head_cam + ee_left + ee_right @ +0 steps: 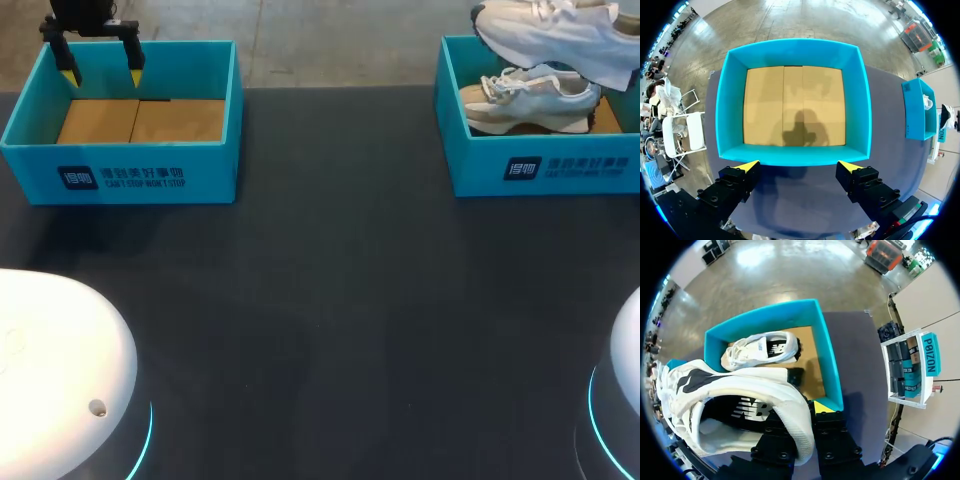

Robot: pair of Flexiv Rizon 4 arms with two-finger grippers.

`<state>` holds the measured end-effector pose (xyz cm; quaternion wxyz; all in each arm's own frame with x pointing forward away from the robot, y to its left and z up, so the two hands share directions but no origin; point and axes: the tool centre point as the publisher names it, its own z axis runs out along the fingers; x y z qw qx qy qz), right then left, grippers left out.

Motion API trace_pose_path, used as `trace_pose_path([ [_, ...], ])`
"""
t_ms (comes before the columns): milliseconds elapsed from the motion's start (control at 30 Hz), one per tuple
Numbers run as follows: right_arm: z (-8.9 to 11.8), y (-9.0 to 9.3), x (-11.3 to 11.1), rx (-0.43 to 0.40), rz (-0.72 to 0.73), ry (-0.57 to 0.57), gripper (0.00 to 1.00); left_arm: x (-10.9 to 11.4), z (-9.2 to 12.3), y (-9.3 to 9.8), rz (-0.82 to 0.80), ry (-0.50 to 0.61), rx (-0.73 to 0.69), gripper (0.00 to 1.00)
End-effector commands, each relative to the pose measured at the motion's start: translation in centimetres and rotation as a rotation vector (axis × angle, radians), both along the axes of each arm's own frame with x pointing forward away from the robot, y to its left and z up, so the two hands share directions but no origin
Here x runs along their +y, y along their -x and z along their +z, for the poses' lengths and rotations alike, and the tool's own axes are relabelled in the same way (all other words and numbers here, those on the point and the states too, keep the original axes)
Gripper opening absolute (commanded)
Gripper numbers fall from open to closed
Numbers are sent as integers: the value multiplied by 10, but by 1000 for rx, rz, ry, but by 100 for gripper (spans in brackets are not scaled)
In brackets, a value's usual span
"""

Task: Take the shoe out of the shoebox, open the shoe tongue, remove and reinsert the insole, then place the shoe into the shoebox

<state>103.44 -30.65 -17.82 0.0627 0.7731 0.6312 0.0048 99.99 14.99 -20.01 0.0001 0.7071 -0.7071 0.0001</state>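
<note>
A white sneaker (560, 35) hangs above the right blue shoebox (540, 170). In the right wrist view my right gripper (807, 412) is shut on the heel rim of this sneaker (750, 390), and only one yellow tip shows beside the heel. A second white sneaker (760, 350) stands upright inside that box (832, 370), also seen as the sneaker (535, 100) on the cardboard floor. My left gripper (102, 72) stands open over the far wall of the left blue shoebox (120, 170), nothing between its fingers. That box (730, 110) holds only cardboard, ahead of the open left gripper (799, 166).
The dark table (330, 300) stretches between the two boxes and toward the front. The white arm bases sit at the front left (50, 370) and front right (625, 400) corners.
</note>
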Motion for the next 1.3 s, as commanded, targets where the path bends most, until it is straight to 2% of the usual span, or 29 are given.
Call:
trace_pose_path([
  [33,10,9,4,-2,27,7,0,0,0,0,0,0,0,100],
  [1300,12,11,5,1,29,2,0,0,0,0,0,0,0,100],
])
